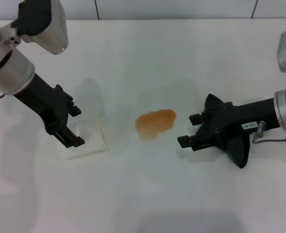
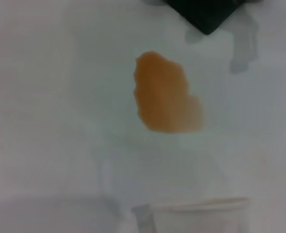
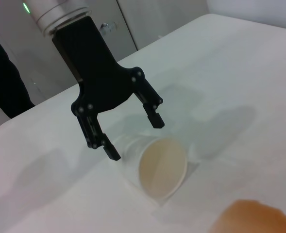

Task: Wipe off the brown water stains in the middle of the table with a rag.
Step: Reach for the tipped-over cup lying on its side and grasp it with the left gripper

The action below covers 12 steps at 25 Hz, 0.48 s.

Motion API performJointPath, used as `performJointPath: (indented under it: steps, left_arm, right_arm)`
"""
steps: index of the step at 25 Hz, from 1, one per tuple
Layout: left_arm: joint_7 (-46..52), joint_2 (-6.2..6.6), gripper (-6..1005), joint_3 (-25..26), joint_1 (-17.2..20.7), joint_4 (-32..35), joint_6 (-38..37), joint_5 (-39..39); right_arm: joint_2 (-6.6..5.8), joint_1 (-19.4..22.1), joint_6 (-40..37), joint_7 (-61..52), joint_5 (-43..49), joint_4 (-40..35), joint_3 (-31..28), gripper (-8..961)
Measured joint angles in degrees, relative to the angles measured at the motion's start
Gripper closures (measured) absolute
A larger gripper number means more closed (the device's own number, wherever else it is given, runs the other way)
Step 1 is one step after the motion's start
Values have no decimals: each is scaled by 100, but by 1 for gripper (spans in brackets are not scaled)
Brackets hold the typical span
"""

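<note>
From the head view, my right gripper [image 1: 185,130] lies low over the table [image 1: 133,194] with nothing between its open fingers, the rag's black folds fanning out behind and beside the jaws. The brown water stains [image 1: 155,123] sit just ahead of those fingertips, toward my left, near but apart. The blotch's long axis runs roughly in line with my reach. My right arm is clearly the nearer one. My left gripper [image 1: 67,127] hovers, fingers spread, over a tipped white cup [image 1: 87,138], well apart from the stain. A small white label on the right wrist carries print I cannot read.

From the left wrist view, the stain [image 2: 167,94] lies out beyond the cup's rim [image 2: 196,204], with a black corner of the rag [image 2: 206,14] past it.

From the right wrist view, the left gripper [image 3: 133,136] straddles the cup [image 3: 159,167] without touching; the stain's edge [image 3: 254,218] shows nearest me.
</note>
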<state>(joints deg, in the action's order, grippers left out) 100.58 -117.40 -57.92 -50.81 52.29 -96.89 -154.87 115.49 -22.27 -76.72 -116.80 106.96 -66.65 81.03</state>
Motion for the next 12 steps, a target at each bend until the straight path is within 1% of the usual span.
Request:
performJointPath:
  steps: [12]
  left_arm:
    - [30,-36,196,-2,-18,-85,130,-9]
  right_arm:
    - [0,-5,-1,-1,0,-15,0,162]
